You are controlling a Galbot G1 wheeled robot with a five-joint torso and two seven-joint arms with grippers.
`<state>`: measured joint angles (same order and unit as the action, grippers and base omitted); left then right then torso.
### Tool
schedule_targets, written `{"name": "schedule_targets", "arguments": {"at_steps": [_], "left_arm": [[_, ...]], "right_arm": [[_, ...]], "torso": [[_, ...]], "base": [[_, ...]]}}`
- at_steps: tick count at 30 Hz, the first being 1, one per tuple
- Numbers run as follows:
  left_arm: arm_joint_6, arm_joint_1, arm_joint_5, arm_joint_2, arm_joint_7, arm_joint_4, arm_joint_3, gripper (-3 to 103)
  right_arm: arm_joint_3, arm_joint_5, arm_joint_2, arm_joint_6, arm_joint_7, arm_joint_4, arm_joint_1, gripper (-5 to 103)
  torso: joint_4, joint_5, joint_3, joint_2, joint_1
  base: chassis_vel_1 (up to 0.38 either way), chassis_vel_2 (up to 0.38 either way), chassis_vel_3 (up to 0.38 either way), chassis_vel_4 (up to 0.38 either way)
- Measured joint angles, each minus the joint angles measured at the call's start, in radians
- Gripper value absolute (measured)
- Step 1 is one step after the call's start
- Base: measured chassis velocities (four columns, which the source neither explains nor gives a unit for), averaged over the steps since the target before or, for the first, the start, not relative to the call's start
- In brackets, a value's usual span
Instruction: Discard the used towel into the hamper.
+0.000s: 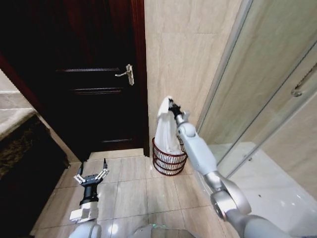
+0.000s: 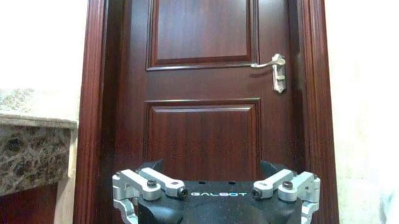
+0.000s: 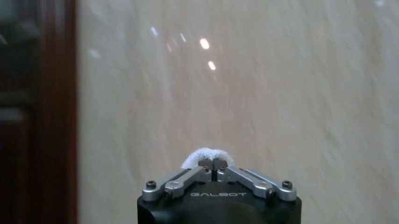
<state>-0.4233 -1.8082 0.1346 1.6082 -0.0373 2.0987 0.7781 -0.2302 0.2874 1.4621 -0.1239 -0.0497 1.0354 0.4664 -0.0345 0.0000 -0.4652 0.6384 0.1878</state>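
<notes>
Right pincer [image 1: 172, 105], mid-frame, is clamped on the white towel [image 1: 166, 129], which hangs straight down, its long axis vertical, tail already inside the hamper [image 1: 169, 161] directly below. Left pincer [image 1: 91, 177] idles open, lower left.

The beige tiled floor [image 1: 133, 191] is carrying the hamper [image 1: 169, 161], which is standing at about one o'clock, against the wall.

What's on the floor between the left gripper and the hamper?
Nothing: in the head view, bare beige floor tile separates the open left gripper from the hamper, where the towel hangs.
</notes>
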Motion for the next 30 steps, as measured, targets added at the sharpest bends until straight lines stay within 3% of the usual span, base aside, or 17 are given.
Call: {"name": "schedule_targets", "arguments": {"at_steps": [7,9,10,11,13,14,16,17,20,21,27,30], "left_arm": [[-0.004,-0.001,0.019,0.0,0.0,-0.002,0.006,100],[-0.004,-0.004,0.025,0.0,0.0,-0.001,0.008,100],[-0.004,-0.004,0.025,0.0,0.0,-0.001,0.008,100],[-0.002,-0.006,0.027,0.0,0.002,0.001,0.011,100],[0.014,-0.011,0.03,-0.001,0.009,0.011,0.02,100],[0.014,-0.011,0.03,-0.001,0.009,0.011,0.02,100],[0.036,-0.019,0.034,-0.005,0.012,0.025,0.028,100],[0.036,-0.019,0.034,-0.005,0.012,0.025,0.028,100],[0.042,-0.029,0.039,-0.01,0.016,0.033,0.037,100],[0.042,-0.029,0.039,-0.01,0.016,0.033,0.037,100],[0.046,-0.045,0.05,-0.015,0.025,0.038,0.048,100],[0.048,-0.045,0.051,-0.017,0.026,0.038,0.05,100]], "right_arm": [[-0.07,-0.096,0.002,0.015,0.029,-0.136,0.039,0],[-0.068,-0.104,-0.011,0.137,0.053,-0.082,0.073,0],[-0.068,-0.104,-0.011,0.137,0.053,-0.082,0.073,0],[-0.061,-0.091,-0.024,0.231,0.058,-0.019,0.094,-1],[-0.054,-0.038,-0.044,0.44,0.073,0.112,0.12,9],[-0.054,-0.038,-0.044,0.44,0.073,0.112,0.12,9],[-0.053,0.049,-0.044,0.587,0.164,0.184,0.119,15],[-0.053,0.049,-0.044,0.587,0.164,0.184,0.119,15],[-0.061,0.115,-0.055,0.653,0.234,0.237,0.109,31],[-0.061,0.115,-0.055,0.653,0.234,0.237,0.109,31],[-0.067,0.217,-0.097,0.811,0.238,0.387,0.14,58],[-0.064,0.224,-0.114,0.826,0.233,0.422,0.156,63]], "torso": [[0.0,0.0001,0.0,0.0,0.0],[0.0001,0.0003,0.0,0.0,0.0],[0.0001,0.0003,0.0,0.0,0.0],[0.0,0.0003,0.0,0.0,0.0],[0.0002,-0.0003,0.0,0.0,0.0],[0.0002,-0.0003,0.0,0.0,0.0],[0.0,0.0002,0.0,0.0,0.0],[0.0,0.0002,0.0,0.0,0.0],[-0.0003,0.0001,0.0,0.0,0.0],[-0.0003,0.0001,0.0,0.0,0.0],[0.0,0.0,0.0,0.0,0.0],[0.0,0.0,0.0,0.0,0.0]], "base": [[0.0,0.0,0.0,0.0],[0.0,0.0,0.0,0.0],[0.0,0.0,0.0,0.0],[0.0,0.0,0.0,0.0],[0.0,0.0,0.0,0.0],[0.0,0.0,0.0,0.0],[0.0,0.0,0.0,0.0],[0.0,0.0,0.0,0.0],[0.0,0.0,0.0,0.0],[0.0,0.0,0.0,0.0],[0.0,0.0,0.0,0.0],[0.0,0.0,0.0,0.0]]}}
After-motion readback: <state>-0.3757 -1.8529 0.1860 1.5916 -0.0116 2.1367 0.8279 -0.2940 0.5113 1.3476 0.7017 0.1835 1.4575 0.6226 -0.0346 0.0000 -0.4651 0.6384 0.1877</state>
